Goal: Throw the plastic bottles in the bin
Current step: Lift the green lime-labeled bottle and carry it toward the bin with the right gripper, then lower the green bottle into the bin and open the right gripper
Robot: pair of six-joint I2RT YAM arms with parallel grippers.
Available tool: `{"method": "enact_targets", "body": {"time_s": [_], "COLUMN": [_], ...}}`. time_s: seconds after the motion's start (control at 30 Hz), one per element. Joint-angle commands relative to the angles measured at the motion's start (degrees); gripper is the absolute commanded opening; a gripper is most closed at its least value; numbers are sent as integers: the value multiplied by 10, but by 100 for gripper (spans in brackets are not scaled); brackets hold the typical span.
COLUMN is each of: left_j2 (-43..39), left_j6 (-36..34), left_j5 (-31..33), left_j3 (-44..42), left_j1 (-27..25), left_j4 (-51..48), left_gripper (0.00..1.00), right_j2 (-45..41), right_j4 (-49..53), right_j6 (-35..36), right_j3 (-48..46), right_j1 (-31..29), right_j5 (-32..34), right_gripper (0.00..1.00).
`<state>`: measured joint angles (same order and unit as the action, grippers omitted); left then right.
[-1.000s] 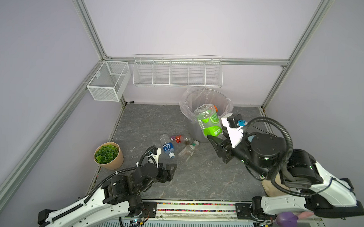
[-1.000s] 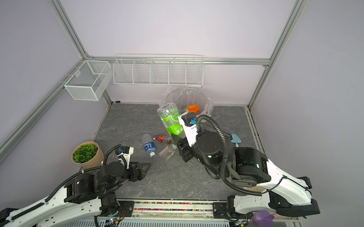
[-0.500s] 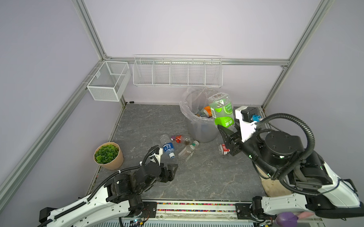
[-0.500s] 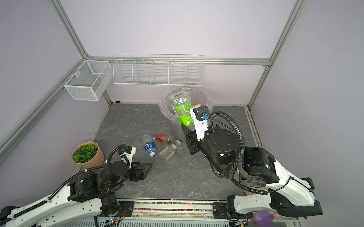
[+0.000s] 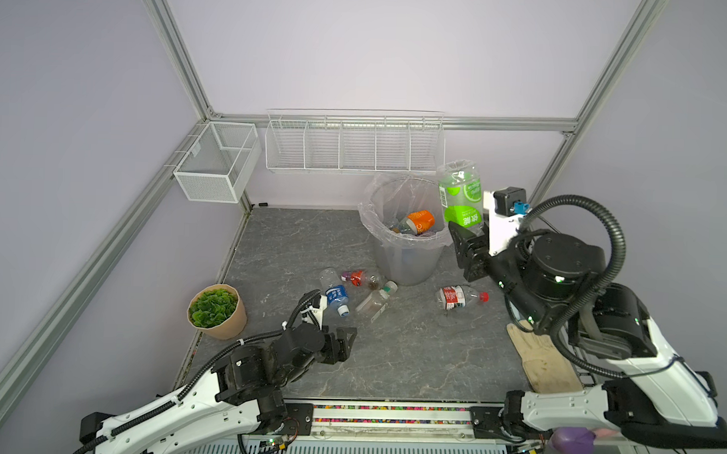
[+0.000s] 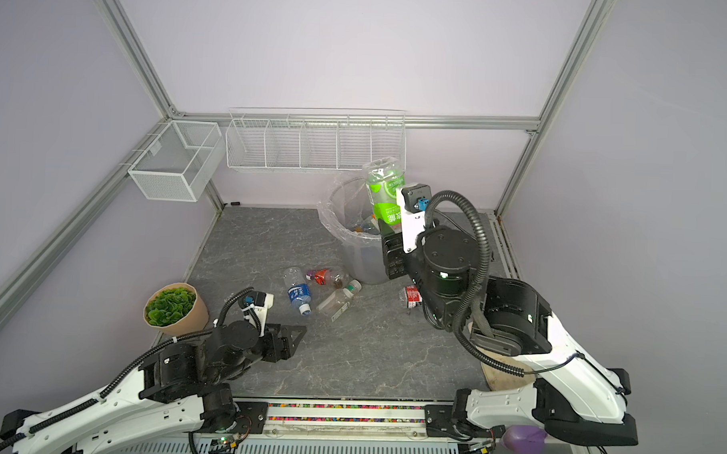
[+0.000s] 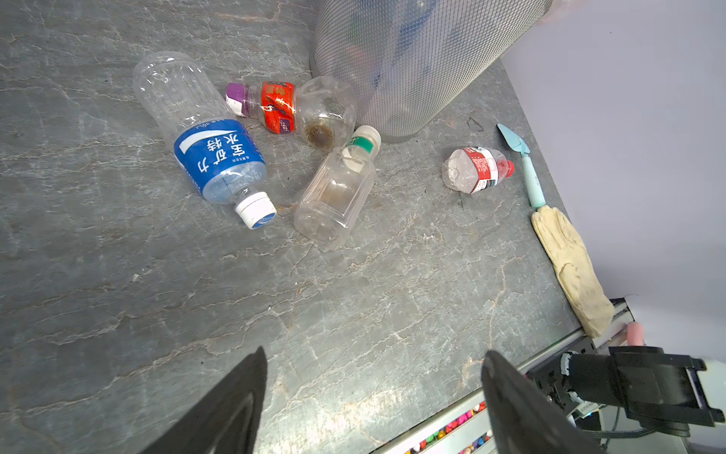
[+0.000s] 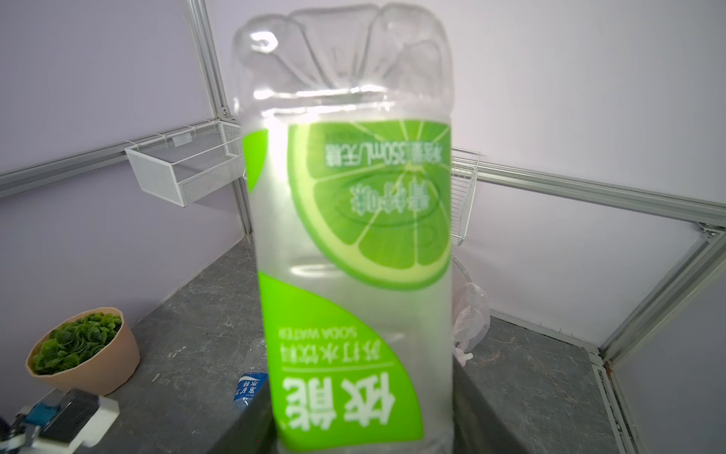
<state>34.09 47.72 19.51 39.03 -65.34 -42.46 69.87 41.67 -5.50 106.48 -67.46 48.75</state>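
Note:
My right gripper (image 5: 464,236) is shut on a clear bottle with a green lime label (image 5: 458,193), held base-up beside the right rim of the grey bin (image 5: 406,260). The same bottle (image 8: 353,255) fills the right wrist view. Several bottles, one orange-labelled (image 5: 420,221), lie inside the bin. On the floor lie a blue-labelled bottle (image 7: 212,151), a red-labelled one with a purple cap (image 7: 290,106), a clear one with a green-banded cap (image 7: 338,192) and a crushed red-capped one (image 7: 475,169). My left gripper (image 5: 345,341) is open and empty, low and in front of them.
A potted plant (image 5: 215,310) stands at the left edge of the floor. Two white wire baskets (image 5: 214,160) (image 5: 352,146) hang on the walls. A beige glove (image 7: 569,259) and a light blue spatula (image 7: 518,161) lie along the right edge.
My right arm has carried the green-labelled bottle up and rightwards, from in front of the bin to beside its right rim, uncovering the crushed bottle. The left gripper has edged slightly right.

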Motion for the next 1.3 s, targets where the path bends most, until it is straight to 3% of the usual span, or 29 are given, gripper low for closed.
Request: {"method": "enact_targets", "body": {"time_s": [0.0,0.2,0.27,0.3,0.37,0.5,0.6,0.8,0.93,1.13,1.27], "left_j2": [-1,-3,-4,-5,-10,-30,-38,-29,-29,-42,-42], "left_j6": [2,1,1,1,1,4,5,3,4,12,15], "left_j5": [2,2,3,3,6,13,15,9,6,5,5], "left_j3": [5,16,21,24,28,27,23,22,17,6,2], "left_j1": [-4,-4,-5,-4,-5,-5,-5,-5,-6,-7,-6], "left_j4": [2,-4,-7,-11,-20,-36,-38,-30,-27,-30,-30], "left_gripper": [85,85,85,85,85,85,85,85,85,85,85], "right_j2": [30,145,207,245,293,255,204,162,110,41,15], "right_j4": [10,65,121,168,232,206,158,169,142,142,140], "right_j6": [-29,-97,-110,-107,-109,-104,-100,-110,-128,-194,-236], "right_j3": [20,56,93,124,187,187,142,110,40,-43,-91], "right_j1": [71,259,295,300,298,271,270,271,272,304,353], "right_j5": [-92,-318,-380,-391,-367,-294,-294,-280,-271,-249,-297], "right_gripper": [29,29,33,40,88,88,88,88,88,88,88]}}
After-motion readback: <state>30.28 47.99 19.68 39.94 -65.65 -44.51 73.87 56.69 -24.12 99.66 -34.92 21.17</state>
